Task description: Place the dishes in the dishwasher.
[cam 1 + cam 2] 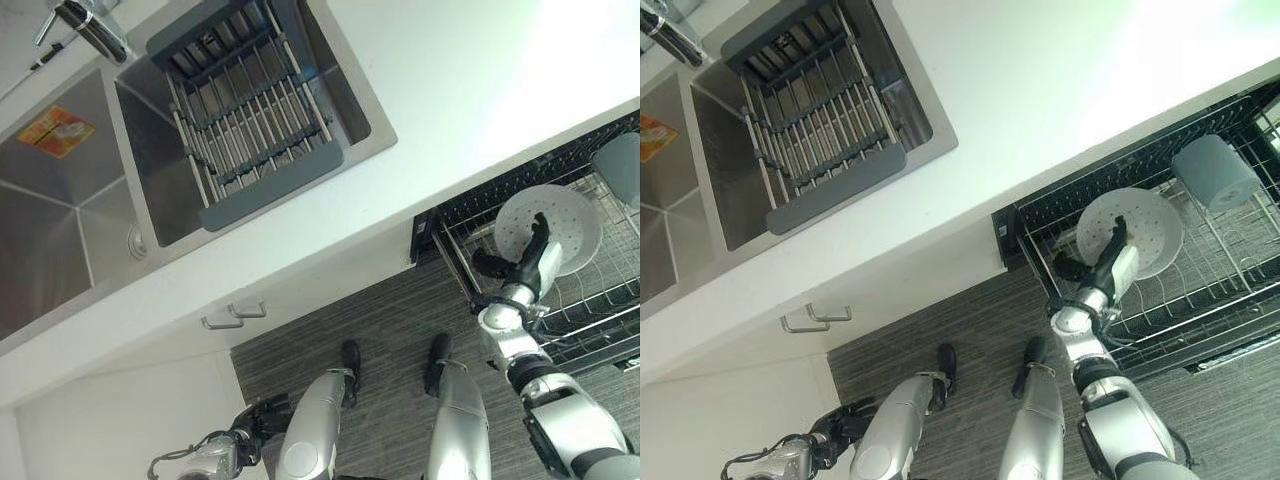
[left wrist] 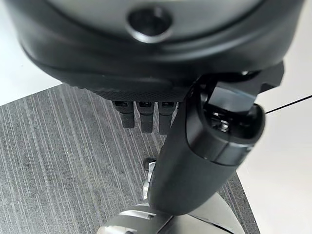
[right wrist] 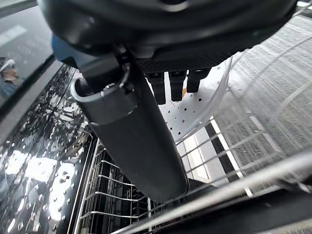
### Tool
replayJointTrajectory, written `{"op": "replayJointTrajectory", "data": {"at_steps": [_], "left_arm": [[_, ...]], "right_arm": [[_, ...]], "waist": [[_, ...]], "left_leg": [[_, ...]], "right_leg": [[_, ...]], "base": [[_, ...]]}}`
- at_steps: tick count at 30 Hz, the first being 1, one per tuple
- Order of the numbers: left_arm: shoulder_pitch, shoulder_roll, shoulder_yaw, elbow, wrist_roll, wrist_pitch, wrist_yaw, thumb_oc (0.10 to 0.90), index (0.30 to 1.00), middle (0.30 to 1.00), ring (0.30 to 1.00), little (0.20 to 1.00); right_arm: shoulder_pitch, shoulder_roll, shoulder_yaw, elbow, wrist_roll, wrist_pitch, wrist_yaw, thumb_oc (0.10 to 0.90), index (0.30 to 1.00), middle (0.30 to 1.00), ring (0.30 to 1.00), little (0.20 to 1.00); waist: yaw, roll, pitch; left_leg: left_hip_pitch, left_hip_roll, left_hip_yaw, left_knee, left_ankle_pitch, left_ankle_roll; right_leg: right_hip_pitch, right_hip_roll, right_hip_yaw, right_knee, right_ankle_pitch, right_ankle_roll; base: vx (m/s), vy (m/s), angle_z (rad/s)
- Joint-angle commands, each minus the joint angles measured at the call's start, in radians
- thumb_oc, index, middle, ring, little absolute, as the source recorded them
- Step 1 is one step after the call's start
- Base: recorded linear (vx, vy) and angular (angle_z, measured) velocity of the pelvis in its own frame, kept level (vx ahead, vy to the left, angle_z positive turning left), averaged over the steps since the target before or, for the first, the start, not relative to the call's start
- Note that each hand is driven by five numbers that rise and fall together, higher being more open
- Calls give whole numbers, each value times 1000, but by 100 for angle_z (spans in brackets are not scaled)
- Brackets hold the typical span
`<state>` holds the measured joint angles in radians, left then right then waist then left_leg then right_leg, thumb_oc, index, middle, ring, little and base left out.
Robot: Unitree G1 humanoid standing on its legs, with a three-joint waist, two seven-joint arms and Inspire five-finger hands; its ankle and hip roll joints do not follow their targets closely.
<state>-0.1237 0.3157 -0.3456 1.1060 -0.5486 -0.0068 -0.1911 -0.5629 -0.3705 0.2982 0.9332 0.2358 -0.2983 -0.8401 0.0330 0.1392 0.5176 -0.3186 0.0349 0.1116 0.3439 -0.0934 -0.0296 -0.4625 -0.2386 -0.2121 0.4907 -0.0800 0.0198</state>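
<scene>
Fingers (image 1: 1118,232) of the right hand (image 1: 1110,262) are spread against a white plate (image 1: 1150,225), tilted on edge over the dishwasher rack (image 1: 1200,290), beside a grey cup (image 1: 1215,170).

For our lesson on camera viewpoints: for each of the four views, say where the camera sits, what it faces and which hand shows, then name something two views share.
Left eye view: on the head, looking down at the sink; right hand on the white plate.
Right eye view: beside it, facing the same scene, with the dishwasher rack.
Left wrist view: left hand above the floor.
Right wrist view: right hand against the plate.
Shared: both eye views show the plate.
</scene>
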Motion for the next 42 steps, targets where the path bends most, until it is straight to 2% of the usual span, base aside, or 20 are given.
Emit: {"op": "replayJointTrajectory", "data": {"at_steps": [1, 2, 6, 8, 12, 14, 19, 20, 22, 25, 26, 28, 29, 30, 31, 33, 38, 42], "left_arm": [[38, -81, 1, -27, -40, -54, -6, 800, 900, 900, 900, 900], [61, -87, 16, -8, -28, -76, 1, 800, 900, 900, 900, 900], [100, -92, 38, 8, -22, -91, 8, 800, 900, 900, 900, 900], [120, -93, 55, 14, -16, -89, 7, 800, 900, 900, 900, 900], [199, -107, 120, 32, 75, -99, 20, 800, 900, 900, 900, 900], [225, -107, 140, 36, 111, -95, 26, 800, 900, 900, 900, 900], [260, -104, 180, 41, 137, -73, 23, 800, 900, 900, 900, 900], [271, -105, 201, 40, 151, -55, 19, 800, 900, 900, 900, 900], [282, -103, 227, 38, 183, -48, 16, 800, 900, 900, 900, 900], [291, -96, 247, 38, 202, -39, 21, 800, 900, 900, 900, 900], [292, -93, 256, 38, 199, -20, 24, 800, 900, 900, 900, 900], [294, -79, 264, 46, 191, 0, 16, 800, 900, 900, 900, 900], [294, -73, 263, 49, 188, 5, 13, 800, 900, 900, 900, 900], [291, -65, 261, 57, 184, 9, 8, 800, 900, 900, 900, 900], [285, -54, 253, 71, 176, 12, -2, 800, 900, 900, 900, 900], [269, -40, 244, 88, 175, 24, -13, 800, 900, 900, 900, 900], [229, -23, 212, 135, 192, 47, -26, 800, 900, 900, 900, 900], [203, -32, 185, 162, 176, 52, -14, 800, 900, 900, 900, 900]], "right_arm": [[-16, -25, -20, -96, -58, -106, -142, 800, 900, 900, 900, 900], [39, -18, -36, -151, -74, -137, -176, 800, 900, 900, 900, 900], [127, -21, -74, -217, -67, -193, -162, 800, 900, 900, 900, 900], [166, -20, -86, -255, -116, -190, -176, 800, 900, 900, 900, 900], [290, -30, -125, -389, -216, -180, -179, 800, 900, 900, 900, 900], [322, -35, -133, -444, -222, -149, -145, 800, 900, 900, 900, 900], [385, -46, -165, -577, -215, -141, -95, 800, 900, 900, 900, 900], [414, -49, -181, -634, -221, -142, -70, 800, 900, 900, 900, 900], [438, -62, -211, -707, -69, -146, 33, 800, 900, 900, 900, 900], [499, -84, -320, -835, -3, -179, -1, 800, 900, 900, 900, 900], [536, -83, -405, -850, 75, -205, -30, 800, 900, 900, 900, 900], [570, -69, -499, -793, 253, -174, 17, 800, 900, 900, 900, 900], [577, -64, -528, -762, 346, -186, 44, 800, 900, 900, 900, 900], [582, -56, -560, -723, 442, -200, 91, 800, 900, 900, 900, 900], [586, -51, -593, -673, 592, -236, 207, 800, 900, 900, 900, 900], [592, -43, -633, -597, 763, -225, 294, 800, 900, 900, 900, 900], [592, -53, -712, -359, 850, -187, 362, 800, 900, 900, 900, 900], [573, -36, -701, -147, 899, -96, 439, 800, 900, 900, 900, 900]], "waist": [[-14, -28, -34], [-24, -39, -44], [-38, -53, -67], [-44, -57, -79], [-62, -74, -145], [-66, -85, -178], [-78, -104, -232], [-84, -111, -257], [-91, -120, -273], [-114, -134, -295], [-129, -139, -312], [-145, -144, -322], [-148, -145, -326], [-151, -145, -335], [-154, -147, -338], [-157, -149, -350], [-158, -153, -377], [-147, -153, -385]], "left_leg": [[7, -42, 33, -12, -60, 59], [39, -37, 38, -29, -63, 60], [80, -28, 45, -44, -72, 60], [99, -22, 44, -44, -81, 60], [163, 0, 45, -44, -117, 55], [182, 3, 46, -44, -125, 52], [203, 13, 47, -44, -135, 44], [203, 17, 48, -44, -134, 42], [212, 22, 53, -44, -138, 42], [233, 30, 66, -44, -150, 43], [236, 32, 76, -44, -154, 45], [253, 33, 87, -44, -165, 47], [256, 34, 91, -44, -166, 47], [252, 37, 93, -44, -163, 45], [258, 39, 95, -44, -167, 43], [250, 44, 96, -44, -161, 36], [240, 55, 96, -44, -161, 20], [245, 56, 95, -44, -166, 18]], "right_leg": [[103, 58, 32, -31, -121, 5], [138, 62, 34, -56, -117, 6], [185, 71, 39, -88, -116, 7], [215, 78, 40, -110, -114, 9], [319, 100, 34, -191, -105, 25], [338, 101, 39, -191, -113, 30], [358, 108, 48, -191, -120, 40], [358, 110, 52, -191, -120, 44], [366, 112, 56, -191, -121, 46], [379, 117, 70, -191, -128, 55], [377, 120, 78, -191, -127, 58], [390, 122, 84, -191, -133, 63], [393, 122, 85, -191, -133, 64], [388, 123, 86, -191, -129, 64], [395, 123, 85, -191, -131, 68], [388, 123, 84, -191, -123, 72], [383, 121, 75, -191, -119, 82], [395, 123, 63, -191, -129, 75]], "base": [[29, -4, -23], [29, 0, -24], [70, -2, -16], [65, -8, -5], [133, -14, -9], [95, -10, -14], [62, -13, -4], [54, -7, -1], [56, -17, 0], [46, -17, -10], [61, -14, -27], [54, -14, -26], [28, -12, -21], [29, -18, -20], [20, -25, -17], [33, -36, -11], [56, -45, -3], [75, -28, 11]]}}
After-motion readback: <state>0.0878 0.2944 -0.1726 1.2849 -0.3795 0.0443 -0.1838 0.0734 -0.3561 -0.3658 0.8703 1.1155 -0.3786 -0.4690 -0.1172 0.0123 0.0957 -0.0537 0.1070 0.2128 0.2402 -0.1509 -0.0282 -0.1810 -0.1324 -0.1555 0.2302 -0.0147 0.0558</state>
